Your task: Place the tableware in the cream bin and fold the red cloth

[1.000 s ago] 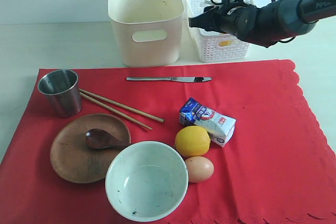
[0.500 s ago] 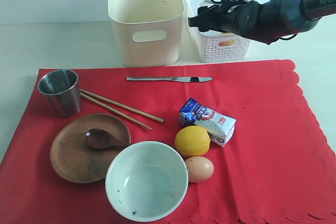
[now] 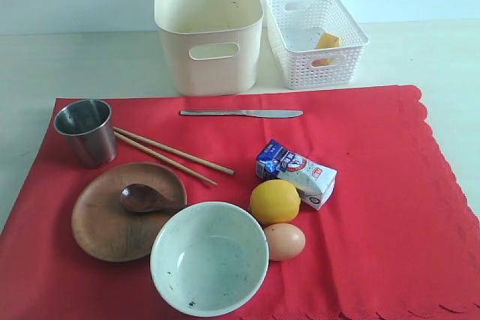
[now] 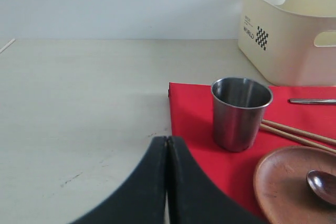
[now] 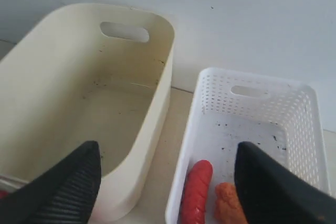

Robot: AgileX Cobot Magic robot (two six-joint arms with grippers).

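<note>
Very little of the job is done, from what I can see. The cream bin [image 3: 208, 28] stands at the back of the bench [image 3: 90, 58], just beyond the red cloth [image 3: 375, 207], and the right wrist view looks straight into it: bare floor, only a few specks.

All six pieces of tableware lie on the cloth:
- The steel cup [image 3: 85, 131] is upright near the far left corner.
- The wooden chopsticks [image 3: 172, 155] lie slanted just beside it.
- The dark spoon [image 3: 146, 198] rests on the round wooden plate [image 3: 112, 219].
- The pale bowl [image 3: 209, 258] sits at the near edge, touching or overlapping the plate's rim.
- The table knife [image 3: 240, 113] lies flat in front of the bin.

The cloth itself is spread open and unfolded. A milk carton [image 3: 296, 174], a lemon [image 3: 274, 201] and an egg [image 3: 284, 241] sit on it too (I judge they must be cleared off before any fold).

The white lattice basket [image 3: 315, 35] beside the bin holds a sausage [image 5: 195, 190] and an orange piece I take to be cheese [image 3: 327, 40], though it is cropped in the wrist view.

My right gripper [image 5: 167, 150] hangs high over the gap between bin and basket, jaws wide apart with nothing between them. My left gripper [image 4: 167, 142] has its jaws pressed together, empty, well above the bench, off to the left of the cloth.

So all the tableware and the fold are left to do.
</note>
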